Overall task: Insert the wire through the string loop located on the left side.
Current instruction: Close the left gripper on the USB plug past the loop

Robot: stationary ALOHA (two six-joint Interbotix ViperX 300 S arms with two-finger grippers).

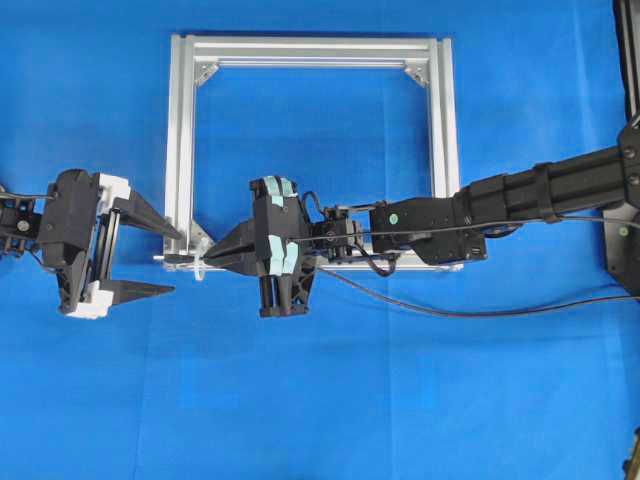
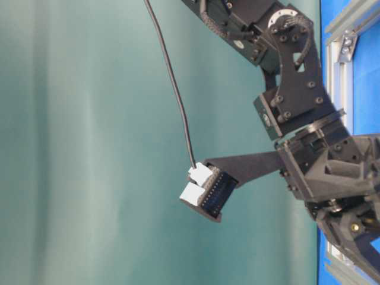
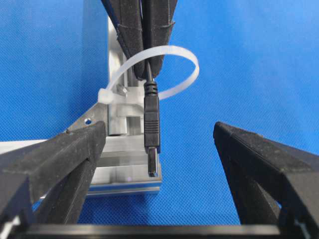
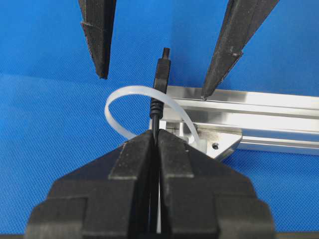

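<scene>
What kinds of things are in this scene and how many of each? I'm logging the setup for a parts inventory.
Grippers: 2, the left gripper open, the right gripper shut on the wire
Wires: 1
String loops: 1, the string loop, whitish
Aluminium frames: 1, the frame, silver
Total: 5

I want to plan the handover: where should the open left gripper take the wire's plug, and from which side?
Probably on the plug body of the wire, the part poking out past the string loop. The left gripper faces it with open jaws either side, so coming straight along the plug's axis suits. The right gripper is shut on the wire behind the loop.
</scene>
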